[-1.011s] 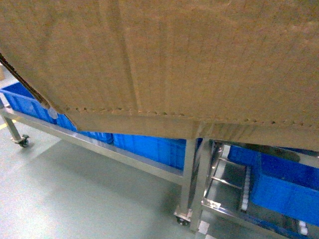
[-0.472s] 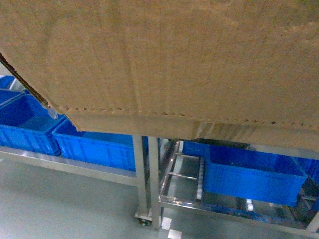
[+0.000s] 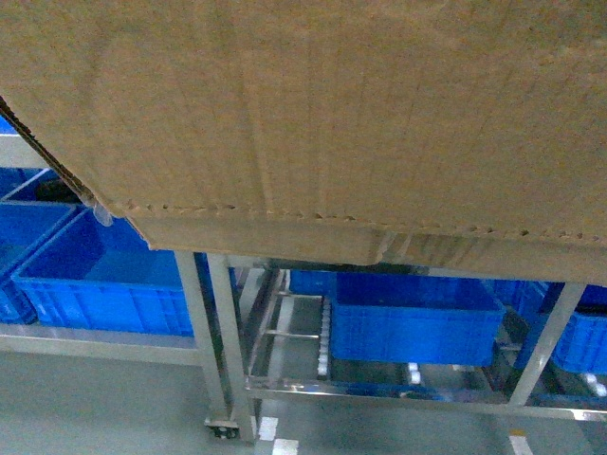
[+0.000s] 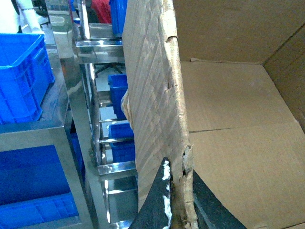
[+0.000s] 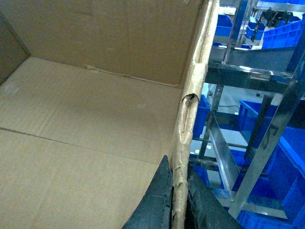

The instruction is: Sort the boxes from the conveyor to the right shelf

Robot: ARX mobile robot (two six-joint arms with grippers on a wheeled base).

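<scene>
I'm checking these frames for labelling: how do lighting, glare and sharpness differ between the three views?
Head view: dim, soft, the large brown cardboard box fills the top. Left wrist view: brightest, glare on the shiny stainless-steel rack, left gripper blurred close up. Right wrist view: darker, right gripper nearly black.

My head view: the large brown corrugated cardboard box point(image 3: 313, 114) fills the upper frame; below it, blue plastic crates point(image 3: 408, 318) sit inside the stainless-steel rack point(image 3: 223, 351), lower centre.
</scene>
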